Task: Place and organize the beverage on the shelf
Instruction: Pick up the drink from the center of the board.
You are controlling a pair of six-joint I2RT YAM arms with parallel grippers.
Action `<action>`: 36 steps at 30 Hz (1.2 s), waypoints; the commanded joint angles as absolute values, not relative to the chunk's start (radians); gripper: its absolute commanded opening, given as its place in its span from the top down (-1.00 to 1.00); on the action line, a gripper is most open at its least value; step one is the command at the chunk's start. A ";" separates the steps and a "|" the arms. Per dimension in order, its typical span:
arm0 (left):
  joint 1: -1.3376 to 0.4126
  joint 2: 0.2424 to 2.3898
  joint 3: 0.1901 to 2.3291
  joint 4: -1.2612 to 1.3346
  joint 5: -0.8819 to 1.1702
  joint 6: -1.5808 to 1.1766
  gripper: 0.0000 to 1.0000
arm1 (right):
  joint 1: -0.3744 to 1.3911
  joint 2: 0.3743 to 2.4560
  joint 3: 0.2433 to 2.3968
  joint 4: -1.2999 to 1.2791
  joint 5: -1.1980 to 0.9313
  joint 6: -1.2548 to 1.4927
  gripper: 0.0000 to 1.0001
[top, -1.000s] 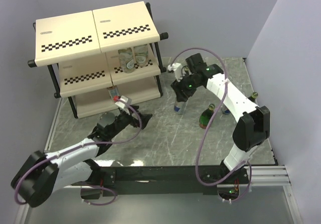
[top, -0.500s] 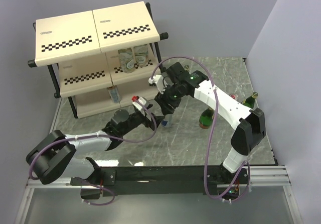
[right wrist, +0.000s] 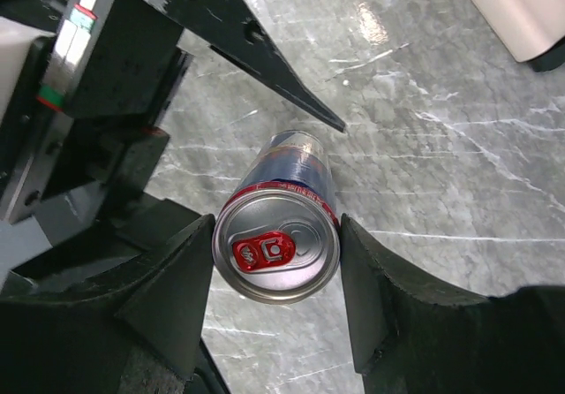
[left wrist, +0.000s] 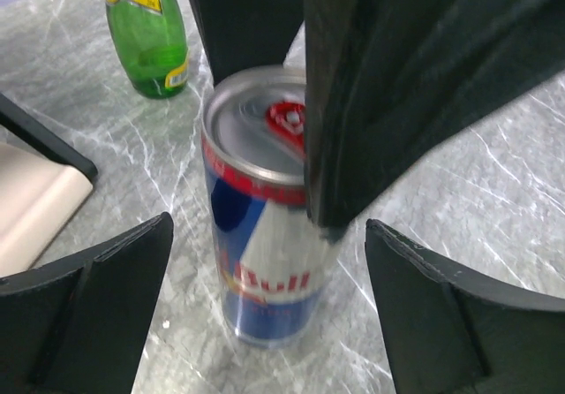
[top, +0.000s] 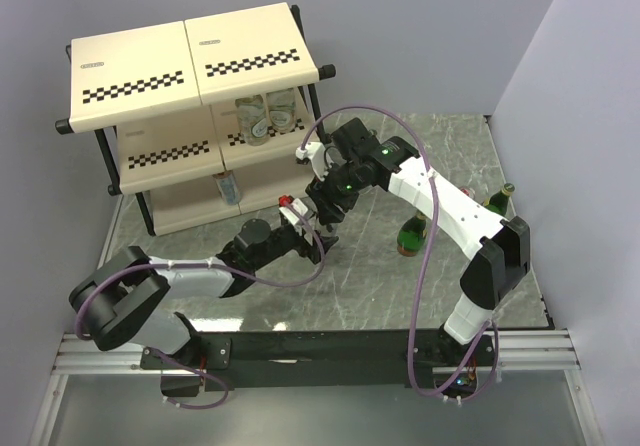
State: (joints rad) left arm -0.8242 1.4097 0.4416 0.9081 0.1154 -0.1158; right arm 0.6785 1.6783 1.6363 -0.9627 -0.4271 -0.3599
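Observation:
A slim blue-silver can [right wrist: 278,248] hangs upright in my right gripper [right wrist: 276,261], which is shut on its top rim from above. My left gripper [left wrist: 269,235] is open, one finger on each side of the can's [left wrist: 256,261] lower body, with gaps on both sides. The can's base is well above the marble table. In the top view both grippers [top: 322,228] meet in front of the shelf [top: 190,66]. Two short clear bottles [top: 265,116] stand on its middle tier and another can [top: 228,186] on the lower tier.
Green bottles stand on the table at the right [top: 411,234] and near the right wall [top: 497,198]; one green bottle [left wrist: 150,32] shows behind the can. A shelf corner [left wrist: 35,191] lies close on the left.
My right arm carried the can leftward to the middle of the table. My left gripper swung right and now brackets the can with open fingers.

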 commanded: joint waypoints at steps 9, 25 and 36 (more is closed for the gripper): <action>-0.844 1.433 0.540 0.868 0.081 -0.060 -0.43 | 0.690 1.652 1.698 -0.940 -0.485 -0.331 1.00; -0.853 1.413 0.514 0.865 0.048 -0.095 0.99 | 0.687 1.637 1.694 -0.902 -0.495 -0.311 -0.03; -0.853 1.342 0.377 0.956 0.006 -0.159 0.99 | 0.667 1.618 1.687 -0.873 -0.540 -0.285 -0.39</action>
